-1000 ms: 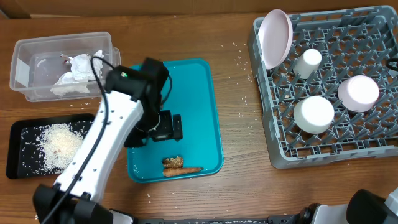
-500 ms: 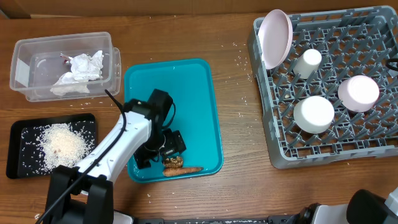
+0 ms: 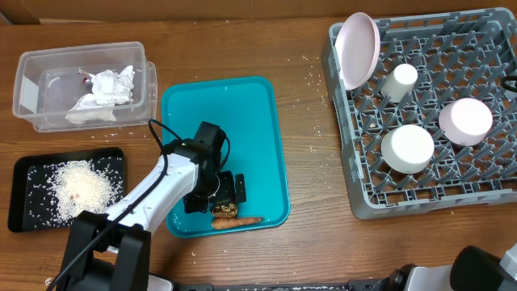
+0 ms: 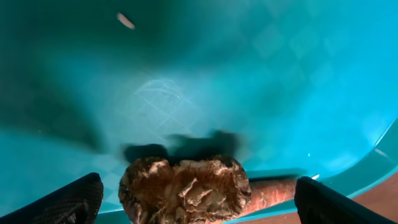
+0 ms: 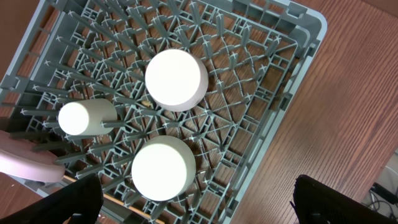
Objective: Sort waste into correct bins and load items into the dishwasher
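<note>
1. The clear tub sits at the counter's far left. In it we see crumpled white tissue, with a small reddish bit just beside it that is too small for us to identify.
2. The flat black tray lies in front of the tub and holds a heap of white rice, with stray grains spread across its floor.
3. A few loose grains lie on the bare counter between the teal tray and the rack.
4. The teal tray holds the brown lumpy scrap near its front edge, and the orange-brown stick lies right against it.
5. The left claw hangs low over that scrap with its fingers spread as wide as they go, one on each side of it. In the wrist view neither finger touches the scrap, so the claw grips nothing.
6. The grey dish rack stands on the right. The pale pink plate stands on edge at its far left corner, and the small cup sits beside it. A white dish and a pinkish one show only round tops further in.
7. The right claw hovers above the rack, fully spread and empty.
</note>
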### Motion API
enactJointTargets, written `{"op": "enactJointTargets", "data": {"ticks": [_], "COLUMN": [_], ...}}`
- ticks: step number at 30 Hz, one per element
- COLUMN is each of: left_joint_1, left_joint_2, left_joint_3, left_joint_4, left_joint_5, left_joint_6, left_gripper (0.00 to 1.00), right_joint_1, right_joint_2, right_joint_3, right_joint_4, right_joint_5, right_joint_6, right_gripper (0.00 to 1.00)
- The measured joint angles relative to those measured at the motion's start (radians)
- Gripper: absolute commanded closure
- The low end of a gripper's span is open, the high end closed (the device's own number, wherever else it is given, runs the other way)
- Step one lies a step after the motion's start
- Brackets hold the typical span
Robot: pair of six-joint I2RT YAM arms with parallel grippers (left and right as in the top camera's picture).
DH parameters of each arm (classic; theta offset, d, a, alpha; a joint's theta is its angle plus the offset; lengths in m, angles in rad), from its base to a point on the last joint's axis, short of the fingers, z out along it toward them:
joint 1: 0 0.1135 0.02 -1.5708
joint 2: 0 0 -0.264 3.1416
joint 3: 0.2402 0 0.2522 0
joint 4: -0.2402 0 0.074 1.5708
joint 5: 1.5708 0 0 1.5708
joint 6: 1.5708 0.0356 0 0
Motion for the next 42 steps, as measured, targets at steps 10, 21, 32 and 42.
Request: {"op": "enactJointTargets", "data": {"ticks": [10, 21, 32, 42], "left_joint_1": [-0.049, -0.068, -0.07, -0.07], "left_joint_2": [0.02, 0.072, 0.074, 0.076], "left_joint_3": [-0.008, -0.016, -0.015, -0.016], "left_joint_4": [-0.016, 0.003, 0.006, -0.003], "left_joint_5": [0.006, -0.067, -0.091, -0.093], "left_joint_6": [0.024, -0.034, -0.041, -0.039], "left_gripper": [0.0, 0.0, 0.11, 0.2], "right_joint_1": [0.0, 0.0, 0.0, 0.0], "right_joint_2": [0.0, 0.0, 0.0, 0.0], "right_joint_3": [0.0, 0.0, 0.0, 0.0], "right_joint_4": [0.0, 0.0, 0.0, 0.0], "right_joint_5": [0.0, 0.0, 0.0, 0.0], "right_joint_6": [0.0, 0.0, 0.0, 0.0], "right_gripper": [0.0, 0.0, 0.0, 0.0]}}
